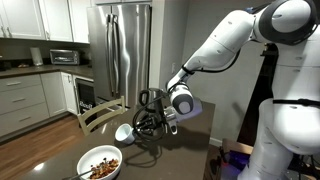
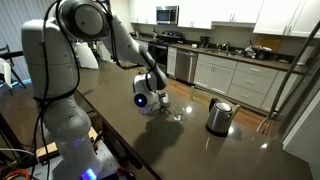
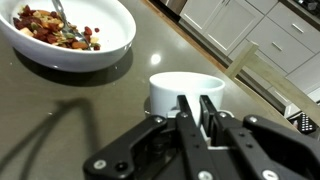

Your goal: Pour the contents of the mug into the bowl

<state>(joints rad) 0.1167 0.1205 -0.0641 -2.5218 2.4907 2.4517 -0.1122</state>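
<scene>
Two things matter to me here, the mug and the bowl, so I take them view by view.

In an exterior view the gripper [image 1: 149, 118] hangs low over the middle of the worktop [image 1: 185, 160]. The mug [image 1: 125, 130] is just beside it, on the side toward the bowl [image 1: 100, 162]. The bowl sits near the worktop edge closest to that camera, apart from the mug, with brownish food inside.

In an exterior view the gripper [image 2: 152, 100] is down at the worktop [image 2: 200, 150] and the arm hides most of the mug. I cannot make out the bowl there. A kettle [image 2: 218, 116] stands well apart, near the far edge.

In the wrist view the mug [image 3: 185, 88] is tipped well over directly ahead of the gripper [image 3: 197, 106]. The fingers [image 3: 186, 112] are drawn close, with only a sliver between them, right at the mug's near side. I cannot tell whether they are pinching its wall or handle or merely resting against it. The bowl [image 3: 110, 45] lies beyond the mug and off to the left, with bare worktop between them.

As I judge it, the pour turns on that offset. I need a sure hold first, then a carry leftward to the bowl's rim before tipping further.
</scene>
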